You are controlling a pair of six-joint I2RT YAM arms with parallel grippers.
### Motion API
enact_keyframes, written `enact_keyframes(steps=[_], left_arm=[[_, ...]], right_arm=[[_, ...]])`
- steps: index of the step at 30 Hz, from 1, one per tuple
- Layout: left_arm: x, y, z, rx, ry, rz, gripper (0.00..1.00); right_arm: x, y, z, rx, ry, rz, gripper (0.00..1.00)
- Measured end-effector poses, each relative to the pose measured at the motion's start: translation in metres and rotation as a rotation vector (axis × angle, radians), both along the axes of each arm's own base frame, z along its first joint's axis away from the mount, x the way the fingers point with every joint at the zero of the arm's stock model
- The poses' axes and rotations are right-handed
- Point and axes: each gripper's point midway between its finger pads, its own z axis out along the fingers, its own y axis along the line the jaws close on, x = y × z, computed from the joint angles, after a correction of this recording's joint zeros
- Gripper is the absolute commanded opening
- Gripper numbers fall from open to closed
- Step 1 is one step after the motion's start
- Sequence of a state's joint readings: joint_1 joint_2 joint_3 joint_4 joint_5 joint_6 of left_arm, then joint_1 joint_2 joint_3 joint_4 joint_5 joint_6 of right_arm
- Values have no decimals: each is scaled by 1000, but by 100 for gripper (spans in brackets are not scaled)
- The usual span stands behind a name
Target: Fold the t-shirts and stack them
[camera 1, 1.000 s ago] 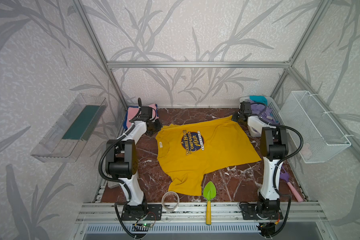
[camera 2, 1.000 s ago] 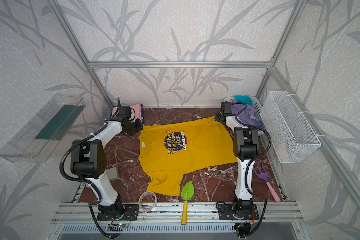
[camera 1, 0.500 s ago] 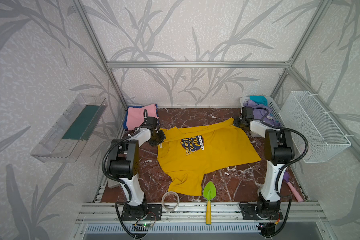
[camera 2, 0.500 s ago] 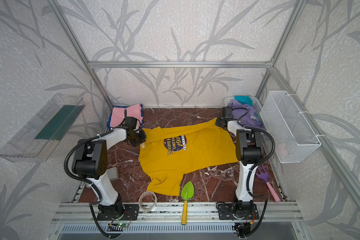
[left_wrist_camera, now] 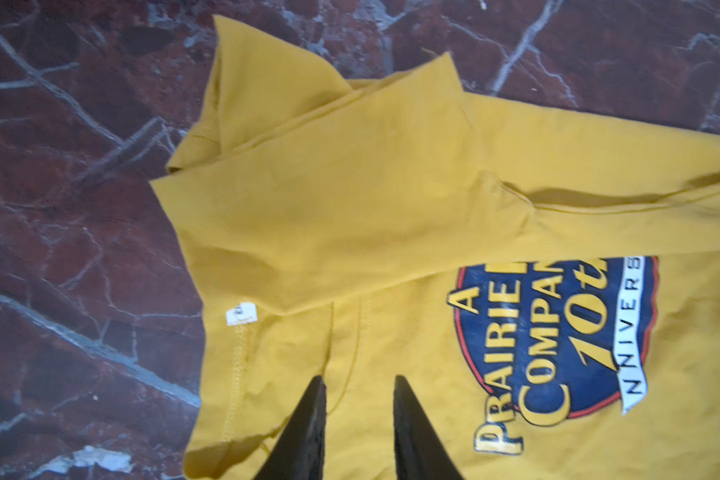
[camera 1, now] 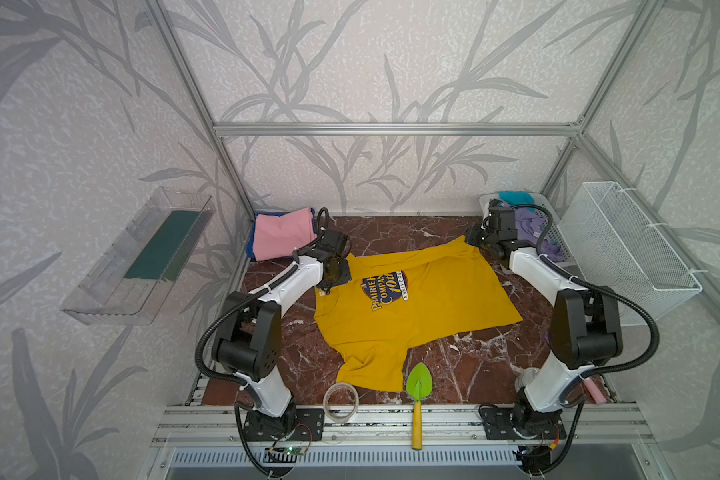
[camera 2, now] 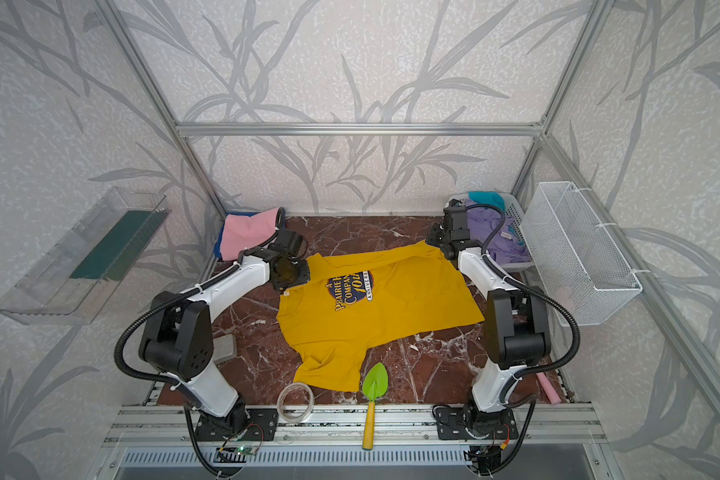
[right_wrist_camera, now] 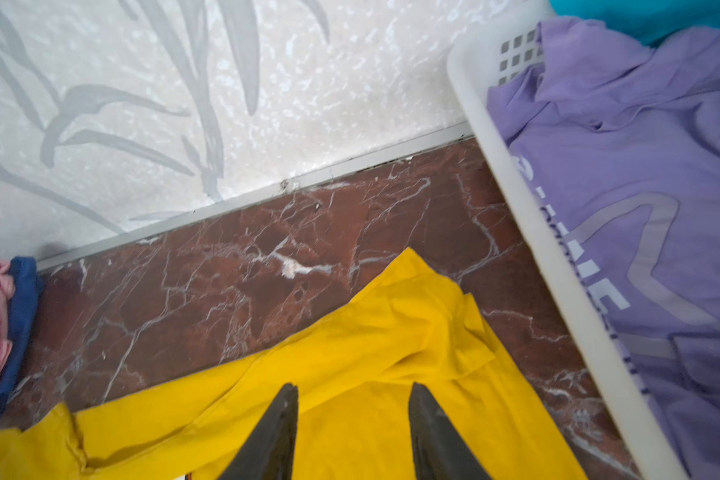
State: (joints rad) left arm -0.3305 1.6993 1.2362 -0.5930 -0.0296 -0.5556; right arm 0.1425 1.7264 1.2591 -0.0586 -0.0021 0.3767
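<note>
Beneath the spread, empty jaws of the left gripper (left_wrist_camera: 358,382) and right gripper (right_wrist_camera: 352,388), the mustard-yellow t-shirt (camera 1: 412,307) lies part-folded; a snagging fingertip could drag its fold open.

The mustard-yellow cotton t-shirt (camera 1: 412,316) carried a dark blue oval print (camera 1: 385,286) with yellow lettering, a red rim and a white ribbon. The counter (camera 1: 474,365) was red-brown marble veined with white. Beside the folded pink t-shirt (camera 1: 283,232) showed a royal-blue t-shirt (right_wrist_camera: 21,324). The white perforated plastic basket (right_wrist_camera: 512,199) framed a lavender t-shirt (right_wrist_camera: 641,166) with pale grey lettering and a teal t-shirt (right_wrist_camera: 661,12). The plastic trowel (camera 1: 418,386) had a green blade and a yellow handle.
</note>
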Motion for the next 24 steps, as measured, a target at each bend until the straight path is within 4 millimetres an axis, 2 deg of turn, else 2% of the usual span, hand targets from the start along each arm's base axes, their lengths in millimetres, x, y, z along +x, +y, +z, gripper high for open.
enact_keyframes(steps=[3, 7, 10, 16, 20, 24], left_arm=[[-17, -9, -18, -18, 32, -24, 24], [-48, -2, -58, -20, 137, -17, 22], [-56, -1, -73, -25, 180, -12, 20], [-41, 9, -79, -17, 175, 29, 15], [-22, 35, -79, -12, 155, 107, 14], [-7, 69, -77, 6, 141, 187, 14]], right_arm=[[-29, 23, -13, -32, 34, 47, 44], [-78, 59, -42, -80, 103, 133, 42], [-113, 83, -69, -126, 167, 204, 41], [-170, 111, -114, -210, 296, 311, 41], [-194, 125, -128, -249, 336, 362, 41], [-208, 145, -137, -273, 351, 411, 41]])
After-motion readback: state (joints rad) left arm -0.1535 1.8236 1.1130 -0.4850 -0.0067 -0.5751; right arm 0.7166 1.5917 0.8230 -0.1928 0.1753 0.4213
